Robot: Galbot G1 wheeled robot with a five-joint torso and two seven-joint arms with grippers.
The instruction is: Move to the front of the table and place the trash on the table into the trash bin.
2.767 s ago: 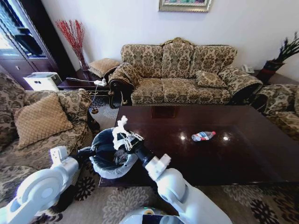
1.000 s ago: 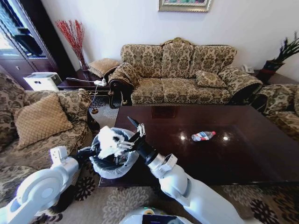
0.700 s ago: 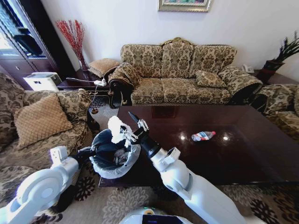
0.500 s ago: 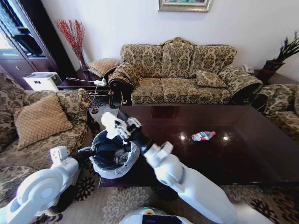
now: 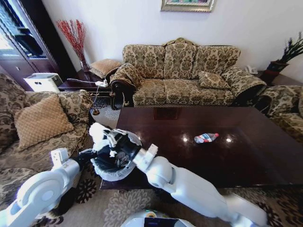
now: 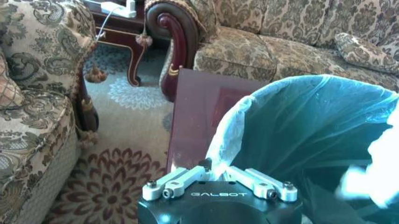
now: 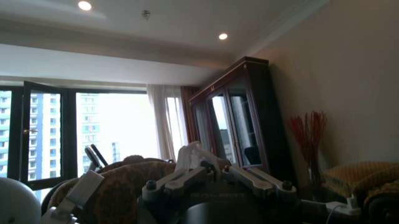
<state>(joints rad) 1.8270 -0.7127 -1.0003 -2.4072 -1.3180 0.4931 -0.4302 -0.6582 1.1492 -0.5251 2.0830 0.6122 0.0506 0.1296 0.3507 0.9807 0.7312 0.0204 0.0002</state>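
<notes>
The trash bin, dark with a whitish bag puffed over its rim, hangs at the table's near left corner. My left gripper is shut on the bag's rim; the left wrist view shows this gripper pinching the bag. My right gripper reaches across over the bin's left side, shut on a crumpled white paper scrap, wrist turned upward. The right wrist view shows the gripper with a white bit at its fingers. A crushed clear bottle lies mid-table.
A patterned armchair stands close on the left of the bin. A long sofa lies behind the table, with a dark side table at its left. Another armchair is at the far right. Patterned carpet lies below.
My right gripper has swung left with the white paper, from the table's edge across the bin mouth to its left side. The left arm, bin and bottle have stayed put.
</notes>
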